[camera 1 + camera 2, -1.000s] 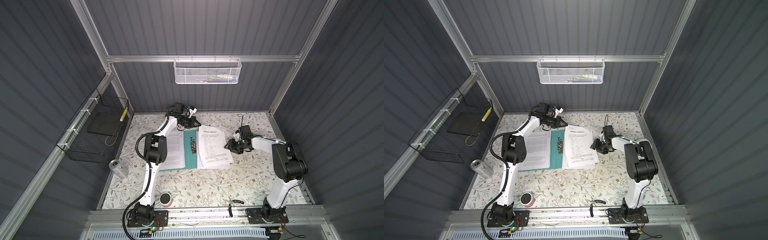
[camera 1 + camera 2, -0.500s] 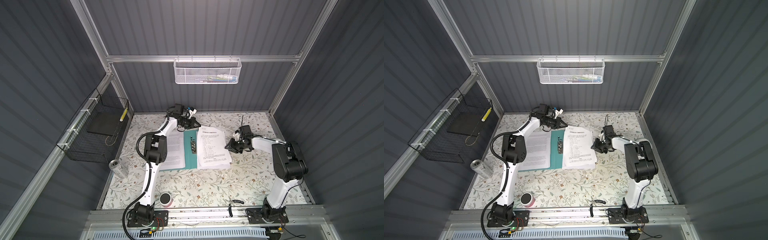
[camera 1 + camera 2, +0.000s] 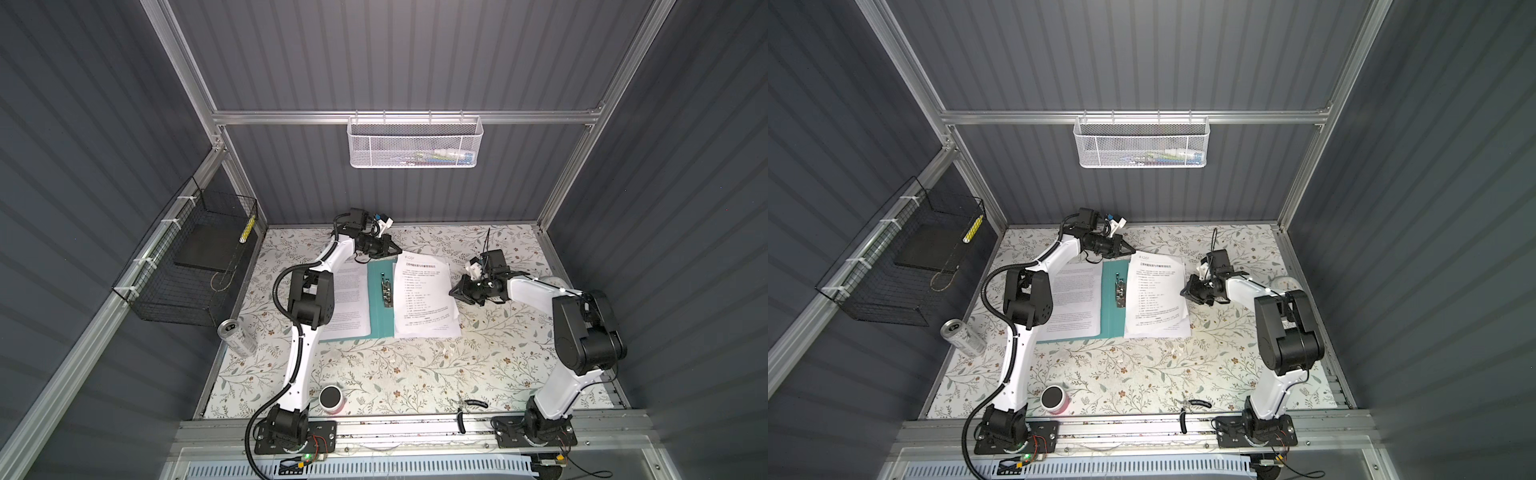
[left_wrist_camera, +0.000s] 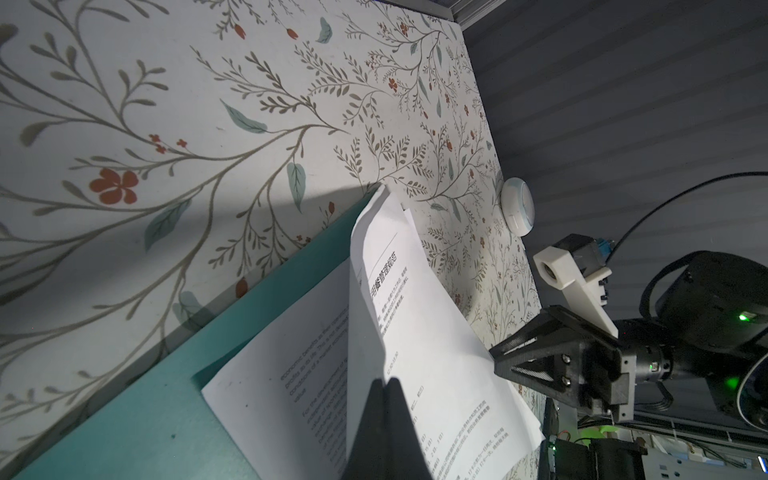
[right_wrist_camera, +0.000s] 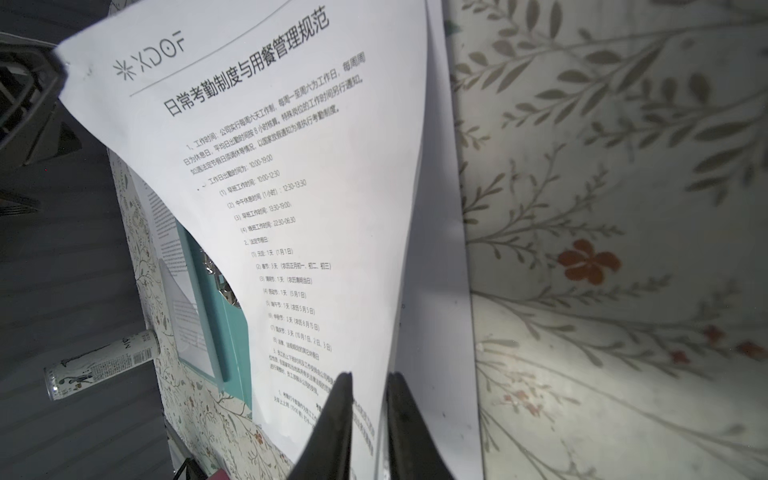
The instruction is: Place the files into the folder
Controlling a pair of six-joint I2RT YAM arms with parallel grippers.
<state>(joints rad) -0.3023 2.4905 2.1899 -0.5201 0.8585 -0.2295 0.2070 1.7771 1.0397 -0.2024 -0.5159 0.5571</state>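
Files (image 3: 426,299) lie on the folder (image 3: 377,320) (its right half).

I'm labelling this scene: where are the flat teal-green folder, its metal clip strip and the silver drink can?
flat teal-green folder (image 3: 381,323), in a top view, bare panel below the clip.
metal clip strip (image 3: 386,291), in a top view, its middle.
silver drink can (image 3: 241,343), in a top view, its side.

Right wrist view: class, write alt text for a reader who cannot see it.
Two black fingers of the right gripper straddle the edge of a lifted printed sheet, with a narrow gap between them. Beyond it are the open teal folder and a drinks can, with the floral tabletop alongside.
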